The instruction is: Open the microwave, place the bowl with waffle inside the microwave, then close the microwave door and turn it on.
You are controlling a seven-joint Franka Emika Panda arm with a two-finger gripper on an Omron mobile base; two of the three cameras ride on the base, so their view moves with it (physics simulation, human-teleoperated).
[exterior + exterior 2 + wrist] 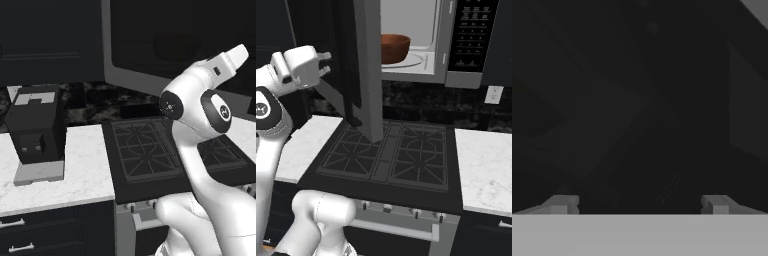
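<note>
Gripper (326, 63) jaws apart, empty, beside microwave door (368, 70) | bowl (394, 48) inside microwave (456, 40) | next: push door shut

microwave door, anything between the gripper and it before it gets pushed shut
Nothing visible does. The open gripper hangs just left of the swung-out microwave door, with only air between them; the bowl already sits inside the cavity.

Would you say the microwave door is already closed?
No, the microwave door stands swung open, showing the bowl inside the cavity.
</note>
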